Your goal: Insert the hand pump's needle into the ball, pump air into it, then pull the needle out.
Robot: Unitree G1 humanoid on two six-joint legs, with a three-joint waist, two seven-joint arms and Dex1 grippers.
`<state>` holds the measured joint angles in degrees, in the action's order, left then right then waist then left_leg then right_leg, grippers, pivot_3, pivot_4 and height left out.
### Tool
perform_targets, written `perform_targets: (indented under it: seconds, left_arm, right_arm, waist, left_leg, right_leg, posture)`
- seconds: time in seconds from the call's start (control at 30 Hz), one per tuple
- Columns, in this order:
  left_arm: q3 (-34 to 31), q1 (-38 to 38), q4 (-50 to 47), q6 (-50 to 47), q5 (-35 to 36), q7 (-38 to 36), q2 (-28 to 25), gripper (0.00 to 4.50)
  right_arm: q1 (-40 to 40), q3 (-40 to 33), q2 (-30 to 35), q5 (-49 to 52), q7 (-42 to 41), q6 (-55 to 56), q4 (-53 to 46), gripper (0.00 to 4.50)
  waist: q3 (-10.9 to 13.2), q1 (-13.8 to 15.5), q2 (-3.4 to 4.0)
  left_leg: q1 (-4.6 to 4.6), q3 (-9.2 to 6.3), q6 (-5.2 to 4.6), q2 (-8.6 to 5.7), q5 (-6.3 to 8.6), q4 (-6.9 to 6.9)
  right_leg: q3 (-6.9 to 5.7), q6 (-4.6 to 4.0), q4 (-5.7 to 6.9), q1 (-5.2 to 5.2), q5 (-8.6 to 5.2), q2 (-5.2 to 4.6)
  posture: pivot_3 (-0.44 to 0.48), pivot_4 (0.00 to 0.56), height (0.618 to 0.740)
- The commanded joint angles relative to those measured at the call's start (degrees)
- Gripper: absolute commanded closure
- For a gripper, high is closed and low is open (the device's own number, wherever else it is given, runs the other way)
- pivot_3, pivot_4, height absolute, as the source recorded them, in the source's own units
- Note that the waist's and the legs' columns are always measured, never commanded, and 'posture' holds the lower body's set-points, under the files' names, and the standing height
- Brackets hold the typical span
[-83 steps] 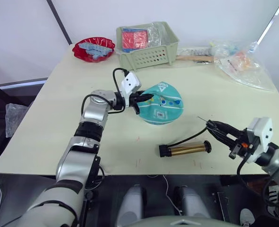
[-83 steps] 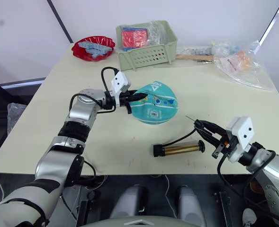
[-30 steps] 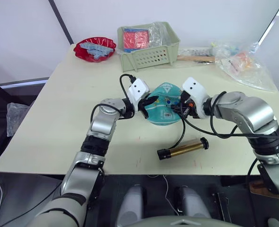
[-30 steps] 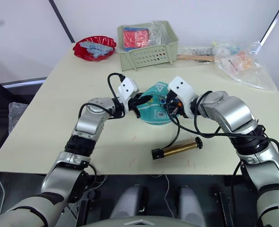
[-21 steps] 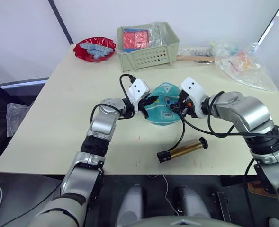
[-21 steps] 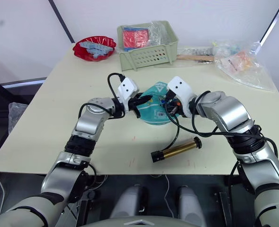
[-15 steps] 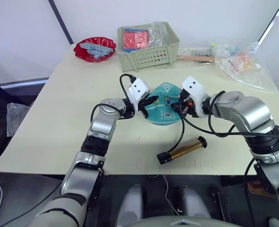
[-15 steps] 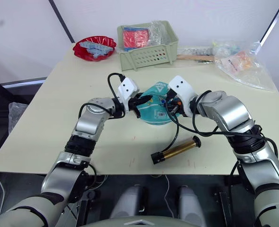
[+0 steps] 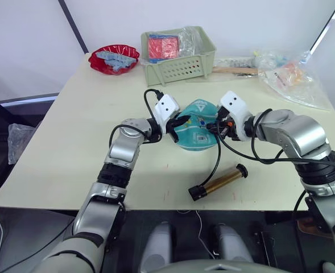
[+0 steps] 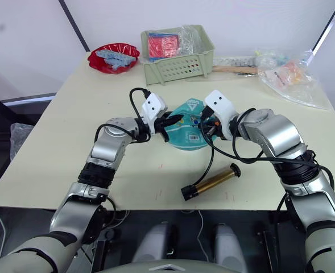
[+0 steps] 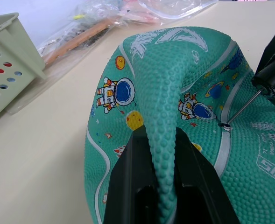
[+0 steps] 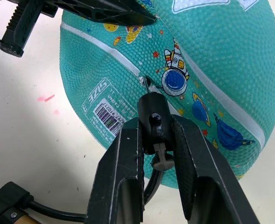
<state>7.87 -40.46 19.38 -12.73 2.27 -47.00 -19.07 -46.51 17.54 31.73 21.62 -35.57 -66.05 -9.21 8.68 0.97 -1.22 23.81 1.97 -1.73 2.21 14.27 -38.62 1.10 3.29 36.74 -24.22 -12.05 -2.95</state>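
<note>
The insertion step is in hand. The left gripper (image 11: 160, 186) is closed on a pinched fold of the slack teal rubber ball (image 9: 196, 124) with white seam lines and cartoon prints, bracing it on the pale table (image 9: 70, 142). The right gripper (image 12: 155, 154) clamps the black fitting of the thin metal needle (image 11: 242, 108), whose tip touches the valve hole on a white seam just ahead of its fingers. The gold-barrelled hand pump (image 9: 219, 182) with black ends lies in front of and below that gripper, joined by its black hose. Next, I judge, the needle must be pushed straight along its axis into the valve while the left grip resists.
</note>
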Motion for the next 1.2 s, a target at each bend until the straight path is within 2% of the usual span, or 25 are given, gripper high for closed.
perform_targets:
  seconds: [0.03,1.2]
  left_arm:
    - [1.57,0.81,0.06,-0.7,-0.32,0.38,0.87,4.48]
    - [3.07,1.38,0.11,-0.27,-0.78,-0.55,1.07,4.48]
  right_arm:
    - [0.39,-0.1,0.54,-0.75,-0.27,-0.14,-1.23,4.14]
    - [-0.52,3.61,0.27,-3.94,-2.35,0.05,-0.45,4.14]
  waist:
    - [0.0,0.0,0.0]
    - [0.0,0.01,0.0]
  left_leg:
    - [0.0,0.0,0.0,0.0,0.0,0.0]
    - [-0.01,-0.01,0.0,0.0,0.0,0.0]
  right_leg:
    - [0.0,0.0,0.0,0.0,0.0,0.0]
    - [-0.01,0.0,-0.01,0.01,0.0,-0.01]
  posture:
    - [0.0,0.15,0.738]
    - [0.0,0.15,0.738]
